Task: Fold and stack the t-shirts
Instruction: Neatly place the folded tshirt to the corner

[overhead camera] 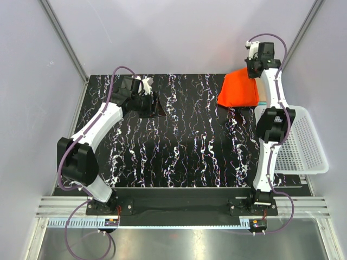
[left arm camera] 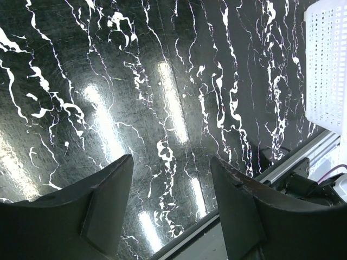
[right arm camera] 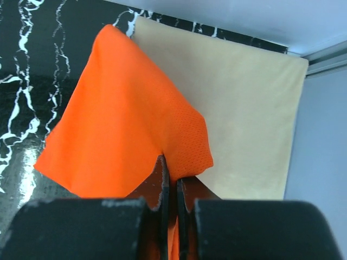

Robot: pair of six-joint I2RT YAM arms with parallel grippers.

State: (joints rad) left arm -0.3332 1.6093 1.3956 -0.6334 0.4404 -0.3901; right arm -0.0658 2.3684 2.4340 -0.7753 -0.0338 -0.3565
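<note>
My right gripper (right arm camera: 172,169) is shut on an edge of the bright orange-red t-shirt (right arm camera: 119,135) and holds it lifted over the folded tan t-shirt (right arm camera: 244,108) at the far right of the table. In the top view the orange-red shirt (overhead camera: 238,91) hangs folded below the right gripper (overhead camera: 254,66) and hides the tan one. A sliver of teal cloth (overhead camera: 262,102) shows at its right edge. My left gripper (left arm camera: 171,168) is open and empty above bare table; in the top view it (overhead camera: 157,105) sits at the far left-centre.
The table (overhead camera: 179,141) is black marble-patterned with white veins. A white plastic mesh basket (overhead camera: 303,143) stands at the right edge, also in the left wrist view (left arm camera: 328,65). Grey walls and frame posts enclose the back and sides.
</note>
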